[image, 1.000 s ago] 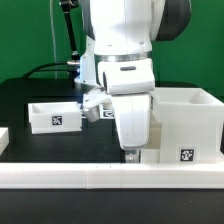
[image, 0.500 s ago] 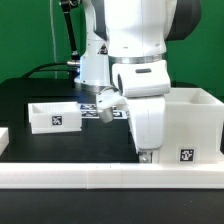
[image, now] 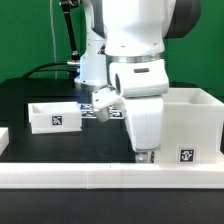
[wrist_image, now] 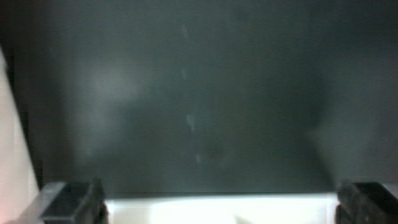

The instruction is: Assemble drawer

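arm (image: pixel 135 60) hides part of the drawer shell (image: pixel 195 120) and most of a tagged strip (image: pixel 92 112), identity unclear | gripper (image: pixel 146 155) tips too small to read in exterior view | white piece (image: pixel 3 138) cut by exterior view's left edge | wrist view blurred, fingers (wrist_image: pixel 71 203) cropped, pale band (wrist_image: pixel 9 150) unidentifiable

Black table (image: pixel 18 98) carries tray (image: pixel 52 117), shell (image: pixel 196 122), border wall (image: pixel 90 178)

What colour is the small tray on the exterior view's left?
White tray, black-and-white square tag; exterior view shows it best.
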`<state>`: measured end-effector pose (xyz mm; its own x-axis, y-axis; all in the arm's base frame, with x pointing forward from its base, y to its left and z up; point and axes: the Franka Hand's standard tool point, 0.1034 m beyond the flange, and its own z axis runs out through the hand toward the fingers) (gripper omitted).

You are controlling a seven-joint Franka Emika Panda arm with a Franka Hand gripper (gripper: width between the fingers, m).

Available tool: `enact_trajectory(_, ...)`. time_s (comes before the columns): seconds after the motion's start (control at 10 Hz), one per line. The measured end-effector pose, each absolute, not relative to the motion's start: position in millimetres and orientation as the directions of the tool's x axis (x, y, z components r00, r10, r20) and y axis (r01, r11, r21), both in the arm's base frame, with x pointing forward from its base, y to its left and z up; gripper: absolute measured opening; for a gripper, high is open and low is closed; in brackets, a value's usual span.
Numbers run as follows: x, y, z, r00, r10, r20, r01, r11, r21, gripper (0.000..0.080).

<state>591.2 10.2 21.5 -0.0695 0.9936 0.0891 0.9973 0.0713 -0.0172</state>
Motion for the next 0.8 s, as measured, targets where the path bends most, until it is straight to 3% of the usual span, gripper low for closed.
enact_trajectory(0.3,583,-38,46.2,-0.041,0.997,0.072,0.998,0.037,0.051,0.0649)
enact_trajectory(0.5,557,-58,58.7,0.013,0.998,0.061,0.999,-0.016,0.048,0.0649)
enact_trajectory(0.6,537,-62,67.2,0.104,0.993,0.053,0.994,-0.106,0.036,0.0649)
enact_trajectory(0.8,518,-64,75.8,0.127,0.991,0.042,0.991,-0.129,0.029,0.0649)
